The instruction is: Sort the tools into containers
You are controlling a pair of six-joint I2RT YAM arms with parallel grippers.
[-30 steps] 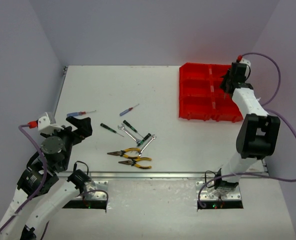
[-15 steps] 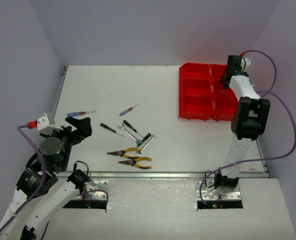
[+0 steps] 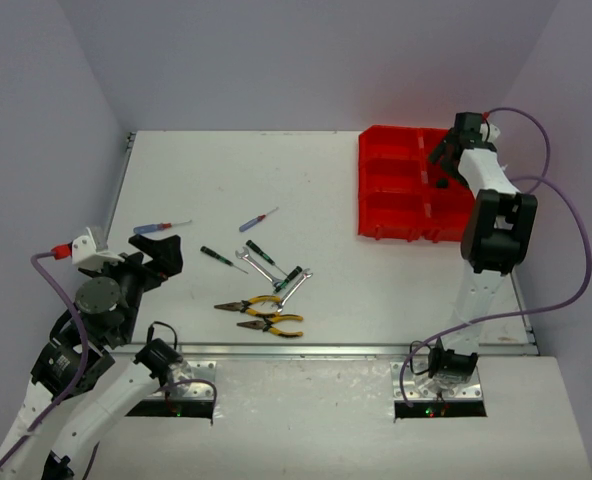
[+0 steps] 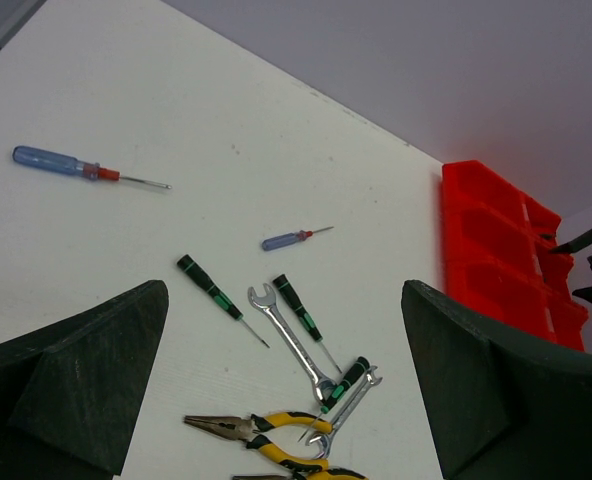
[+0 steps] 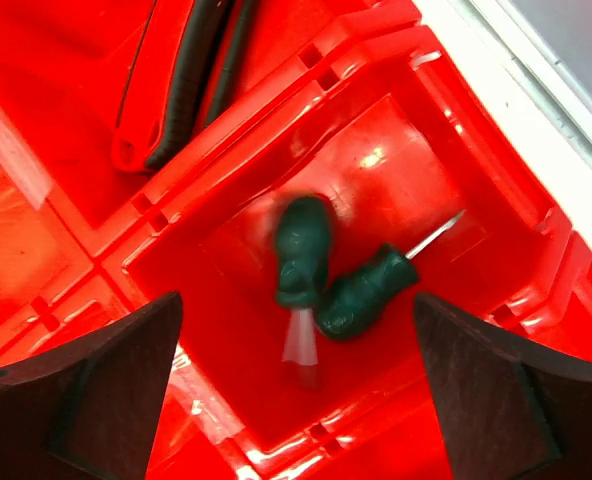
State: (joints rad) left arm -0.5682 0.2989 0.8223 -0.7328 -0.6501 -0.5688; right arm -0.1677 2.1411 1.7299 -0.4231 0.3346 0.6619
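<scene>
Your right gripper point(image 3: 443, 165) hangs over the right-hand column of the red tray point(image 3: 391, 190), which sits at 2 o'clock on the white table point(image 3: 226, 170). Its fingers point(image 5: 86, 390) are spread wide, and nothing is pinched between them. Straight below them, in the wrist view, one compartment holds two stubby green-handled screwdrivers. The blurred screwdriver point(image 5: 304, 255) is near the middle (its outline is smeared, so you cannot tell whether it rests on the bin floor). The sharper screwdriver point(image 5: 364, 293) lies against it at 4 o'clock, its shaft pointing to 2 o'clock. The neighbouring compartment at 11 o'clock holds a red-and-black utility knife point(image 5: 181, 90).

Your left gripper point(image 3: 164, 248) hovers at the table's 9 o'clock edge, jaws wide apart and empty. The unsorted tools lie on the table between 7 and 9 o'clock of its centre:
- A large blue-handled screwdriver point(image 4: 61, 163) is farthest out.
- A small blue screwdriver point(image 4: 288, 240) lies well apart from it.
- Two slim green-and-black screwdrivers point(image 4: 204, 283) flank a silver wrench point(image 4: 291, 340).
- A third green screwdriver point(image 4: 344, 380) crosses a second wrench point(image 4: 368, 380).
- The yellow-handled pliers point(image 4: 281, 427), two pairs, lie at 6 o'clock of the cluster.
</scene>
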